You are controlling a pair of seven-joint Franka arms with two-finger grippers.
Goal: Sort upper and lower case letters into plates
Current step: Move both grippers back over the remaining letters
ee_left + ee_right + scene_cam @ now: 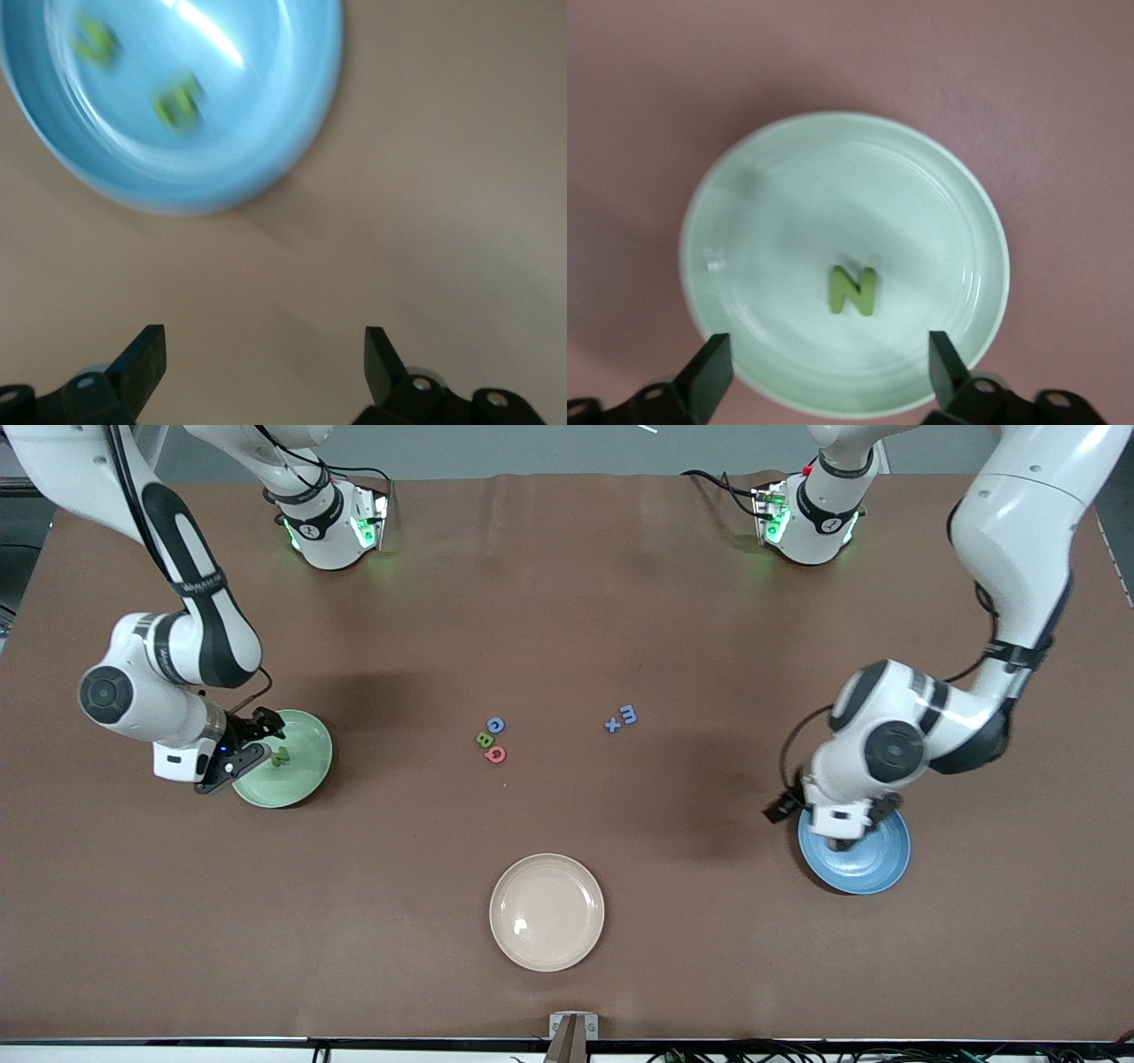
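Over the mint plate | my right end effector hung open, green N inside | left end effector open by blue plate | next: approach centre letters squarely.

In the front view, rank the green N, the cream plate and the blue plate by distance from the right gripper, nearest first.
From the right gripper, open over the mint green plate:
1. Green N, in that plate under the gripper.
2. Cream plate, mid-table, nearest the front camera.
3. Blue plate, at the left arm's end.
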